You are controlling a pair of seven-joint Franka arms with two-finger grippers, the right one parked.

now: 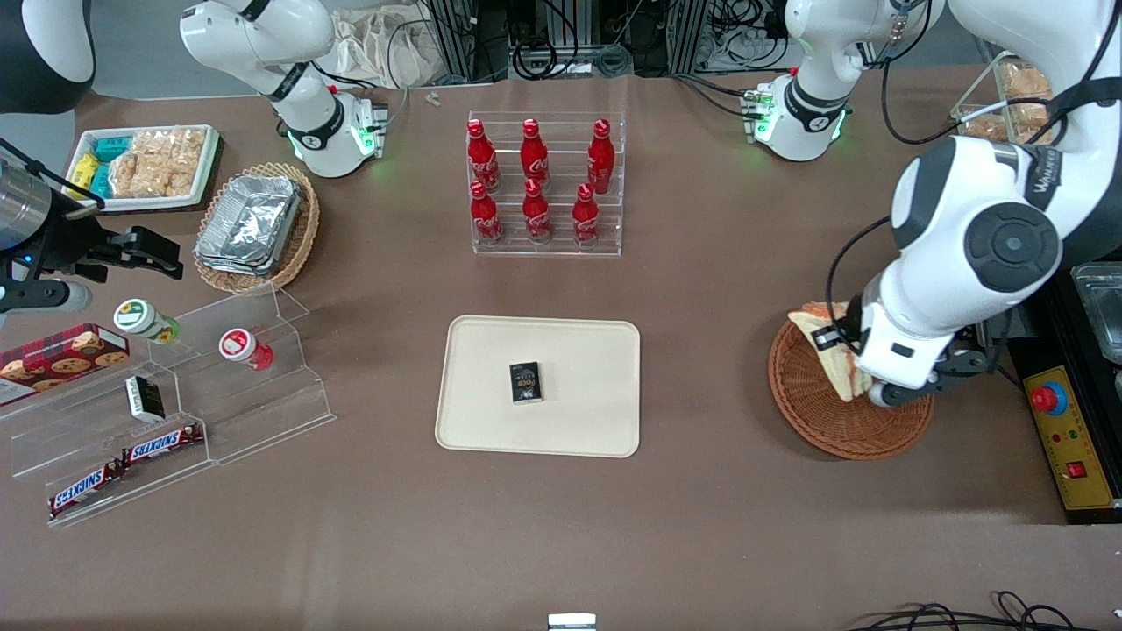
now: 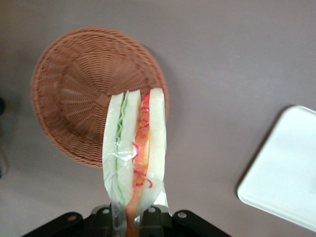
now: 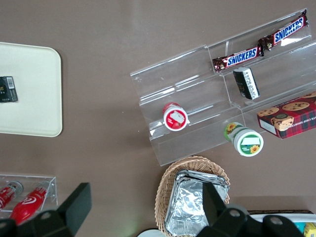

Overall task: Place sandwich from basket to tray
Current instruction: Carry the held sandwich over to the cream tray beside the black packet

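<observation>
Landmark for all positions: tray (image 1: pixel 473 421), cream-beige, rectangular, rounded corners, low rim, near the middle of the table. Entries run across the front view from the parked arm's end to the working arm's.

1. White tray of bagged snacks (image 1: pixel 145 166): toward the parked arm's end, farther from the front camera than the tray.
2. Tan wicker basket (image 1: pixel 302 232) holding foil containers (image 1: pixel 250 221): just beside item 1, on the side toward the tray.
3. Clear stepped acrylic shelf (image 1: pixel 289 394): toward the parked arm's end, level with the tray. On it: two small capped jars, one green (image 1: pixel 145 321), one red (image 1: pixel 245 348); a cookie box (image 1: pixel 60 358); two Snickers bars (image 1: pixel 127 464).
4. Small black box (image 1: pixel 525 382): lying flat on the tray, near its middle.
5. Clear rack of six red cola bottles (image 1: pixel 545 184): farther from the front camera than the tray.
6. Basket (image 1: pixel 828 421), round, reddish-brown wicker: toward the working arm's end, well apart from the tray.
7. Sandwich (image 2: pixel 134 158): wedge of white bread with pale green and orange-red layers, above the basket's rim on the side toward the tray, not on the tray.
8. Gripper (image 2: pixel 129 217): above the basket; jaws closed on the sandwich's narrow end, its broad end hanging out over the wicker.
</observation>
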